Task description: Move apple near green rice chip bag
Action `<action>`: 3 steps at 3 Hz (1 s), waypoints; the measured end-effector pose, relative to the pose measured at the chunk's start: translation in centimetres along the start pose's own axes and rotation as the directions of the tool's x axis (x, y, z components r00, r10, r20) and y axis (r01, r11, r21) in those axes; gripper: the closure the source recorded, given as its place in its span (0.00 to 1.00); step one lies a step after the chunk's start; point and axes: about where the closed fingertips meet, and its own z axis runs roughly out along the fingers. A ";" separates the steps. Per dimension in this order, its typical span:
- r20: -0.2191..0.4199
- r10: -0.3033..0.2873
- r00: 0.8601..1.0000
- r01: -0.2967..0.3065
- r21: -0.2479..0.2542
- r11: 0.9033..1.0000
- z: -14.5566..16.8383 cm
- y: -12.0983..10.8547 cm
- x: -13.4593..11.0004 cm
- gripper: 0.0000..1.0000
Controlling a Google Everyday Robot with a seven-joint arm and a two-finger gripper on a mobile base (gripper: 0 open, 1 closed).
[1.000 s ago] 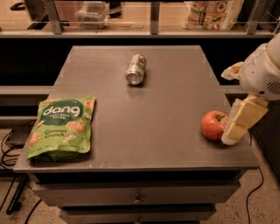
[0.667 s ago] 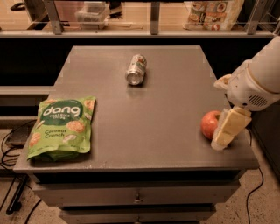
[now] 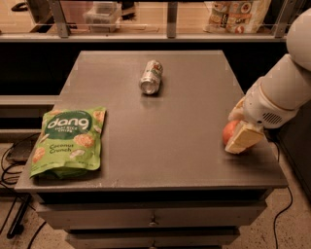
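Observation:
The apple (image 3: 228,131), red-orange, sits on the grey table (image 3: 160,146) near its right edge. My gripper (image 3: 241,132) comes in from the right on a white arm and is right at the apple, covering its right side. The green rice chip bag (image 3: 68,141), with white "dang" lettering, lies flat at the table's front left corner, far from the apple and the gripper.
A silver drink can (image 3: 151,77) lies on its side at the back middle of the table. A shelf with packages (image 3: 238,12) runs behind the table. Drawers sit below the table's front edge. Cables lie on the floor at the left.
My gripper has moved left and closed in on the apple, now covering more of it. The apple, bag and can stay in place.

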 end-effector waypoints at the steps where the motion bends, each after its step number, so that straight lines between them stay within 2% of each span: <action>1: -0.028 0.017 0.999 -0.017 0.001 1.000 0.4 -0.7 0.7 0.71; 2: -0.029 0.018 0.999 -0.018 -0.001 1.000 0.0 -1.4 0.3 0.95; 3: 0.032 -0.059 0.998 0.059 0.015 0.998 -2.7 -2.2 -3.9 1.00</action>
